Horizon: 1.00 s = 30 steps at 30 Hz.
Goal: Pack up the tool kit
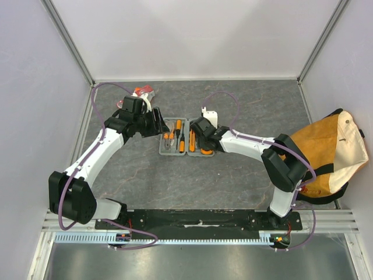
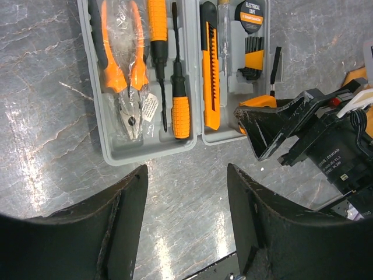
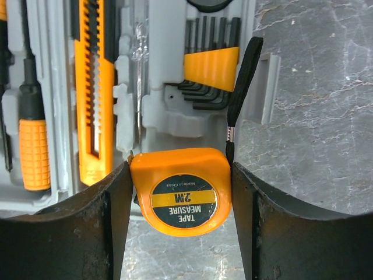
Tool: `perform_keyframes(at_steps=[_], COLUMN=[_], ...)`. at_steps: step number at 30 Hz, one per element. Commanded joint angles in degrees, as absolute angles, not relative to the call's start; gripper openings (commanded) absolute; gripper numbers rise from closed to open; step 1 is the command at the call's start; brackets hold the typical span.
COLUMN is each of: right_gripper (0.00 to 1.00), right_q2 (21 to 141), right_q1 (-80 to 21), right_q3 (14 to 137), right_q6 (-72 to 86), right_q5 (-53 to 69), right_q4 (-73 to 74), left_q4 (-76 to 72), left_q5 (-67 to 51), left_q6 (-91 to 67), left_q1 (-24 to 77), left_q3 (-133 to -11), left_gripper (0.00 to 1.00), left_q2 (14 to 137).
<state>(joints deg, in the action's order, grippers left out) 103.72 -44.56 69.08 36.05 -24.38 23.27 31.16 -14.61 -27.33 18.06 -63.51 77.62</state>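
Note:
The grey tool kit case (image 1: 172,150) lies open at the table's middle. It holds pliers (image 2: 119,64), screwdrivers (image 2: 178,87), a utility knife (image 2: 210,76) and hex keys (image 3: 210,67). My right gripper (image 3: 180,195) is shut on an orange tape measure (image 3: 180,198) marked "2M". It holds it at the near edge of the case's right half (image 3: 163,111), its black strap (image 3: 242,81) trailing over the case. The right gripper also shows in the top view (image 1: 204,143). My left gripper (image 2: 186,201) is open and empty, just off the case's left half (image 2: 145,153); in the top view it (image 1: 158,122) sits at the case's left side.
A tan canvas bag (image 1: 326,154) with black straps lies at the right edge. Red-orange packets (image 1: 144,91) lie at the back left behind the left arm. White walls enclose the table on three sides.

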Motion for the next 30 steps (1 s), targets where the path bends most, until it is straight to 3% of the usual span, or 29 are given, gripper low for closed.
perform_keyframes(at_steps=[1, 18, 24, 30], right_gripper=[0.45, 0.49, 0.59, 0.78], right_q2=[103.01, 104.77, 105.29, 103.63], right_q1=[-45.61, -47.72, -47.99, -48.08], right_q3=[66.63, 63.55, 61.53, 61.0], right_q6=[38.76, 39.64, 38.67, 38.76], right_q5=[-30.84, -36.47, -35.34, -34.28], right_q4=[16.98, 12.22, 12.04, 12.65], left_q4=[29.45, 29.36, 29.36, 29.36], left_q5=[-13.54, -13.54, -13.45, -13.45], left_q6=[-26.1, -26.19, -26.28, -26.1], left_q1=[17.75, 17.75, 17.84, 17.75], left_q3=[-63.19, -62.75, -62.67, -62.58], left_gripper=[0.63, 0.62, 0.62, 0.62], left_q2=[77.87, 77.96, 78.13, 78.57])
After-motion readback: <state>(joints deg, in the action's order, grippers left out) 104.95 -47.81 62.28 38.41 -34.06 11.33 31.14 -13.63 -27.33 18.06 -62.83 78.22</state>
